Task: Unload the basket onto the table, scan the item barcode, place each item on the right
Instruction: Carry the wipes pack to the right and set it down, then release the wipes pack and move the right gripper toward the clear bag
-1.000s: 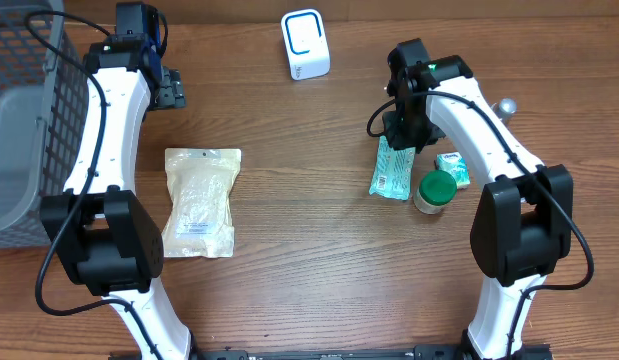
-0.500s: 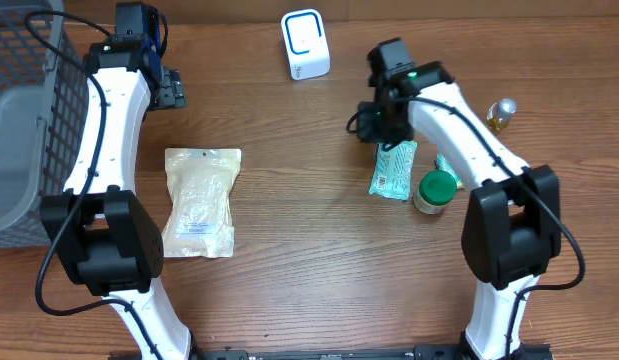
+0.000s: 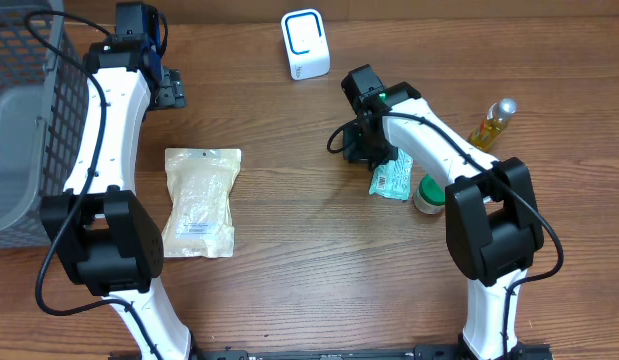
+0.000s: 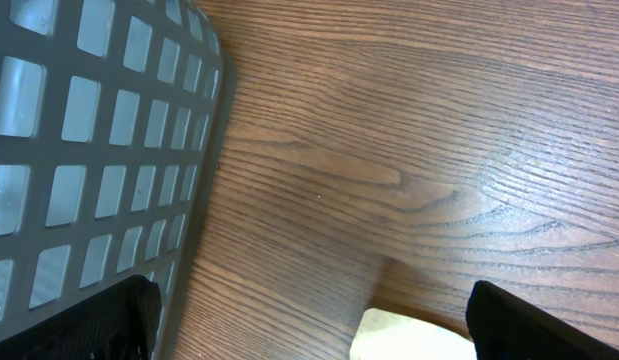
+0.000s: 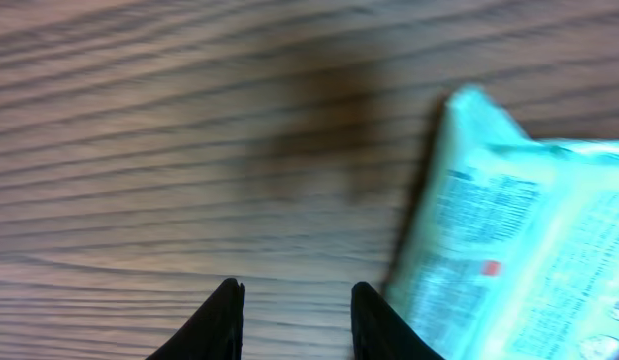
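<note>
A white barcode scanner stands at the back of the table. A pale green packet with printed text lies flat right of centre; in the right wrist view the packet fills the right side. My right gripper hovers at the packet's upper left corner. Its jaws stand slightly apart over bare wood, holding nothing. A beige pouch lies left of centre, and its corner shows in the left wrist view. My left gripper is wide open at the back left, empty.
A grey slatted basket occupies the left edge and sits close to the left gripper. A green-lidded jar stands right beside the packet. A small oil bottle lies further right.
My right arm has swung left, from above the packet's top end to its upper left corner, uncovering the oil bottle. Its jaws narrowed slightly. The left arm has not moved.
</note>
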`<state>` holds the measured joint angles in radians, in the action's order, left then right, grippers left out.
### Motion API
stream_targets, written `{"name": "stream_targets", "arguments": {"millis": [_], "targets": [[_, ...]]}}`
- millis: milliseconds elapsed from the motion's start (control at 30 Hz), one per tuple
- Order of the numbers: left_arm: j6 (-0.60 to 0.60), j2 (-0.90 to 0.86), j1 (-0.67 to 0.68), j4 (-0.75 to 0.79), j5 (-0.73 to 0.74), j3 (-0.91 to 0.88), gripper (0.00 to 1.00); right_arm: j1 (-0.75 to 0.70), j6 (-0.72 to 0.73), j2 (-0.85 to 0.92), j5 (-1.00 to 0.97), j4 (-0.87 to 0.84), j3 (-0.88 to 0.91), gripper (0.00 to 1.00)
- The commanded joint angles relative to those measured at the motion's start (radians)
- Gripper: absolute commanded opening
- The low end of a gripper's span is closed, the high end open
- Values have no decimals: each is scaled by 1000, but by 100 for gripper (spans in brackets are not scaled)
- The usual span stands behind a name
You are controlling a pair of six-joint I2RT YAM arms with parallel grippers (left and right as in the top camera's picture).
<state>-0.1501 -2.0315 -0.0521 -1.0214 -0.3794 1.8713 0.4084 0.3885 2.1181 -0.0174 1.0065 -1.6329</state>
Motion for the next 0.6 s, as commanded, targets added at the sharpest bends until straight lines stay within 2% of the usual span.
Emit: {"name": "stream_targets", "arguments": {"millis": [0,400,433,567], "targets": [[-10,5,6,1,-12,9,100,-37,8,5,-46,29,5,32],[-10,5,6,1,-13,9,100,-71,9,5,26,38,5,31],[-10,5,6,1,-12,9,99,-68,9,5,28,31,5,29],[-10,5,6,1,-12,9,100,-50,9,5,62,-2,5,10]]}}
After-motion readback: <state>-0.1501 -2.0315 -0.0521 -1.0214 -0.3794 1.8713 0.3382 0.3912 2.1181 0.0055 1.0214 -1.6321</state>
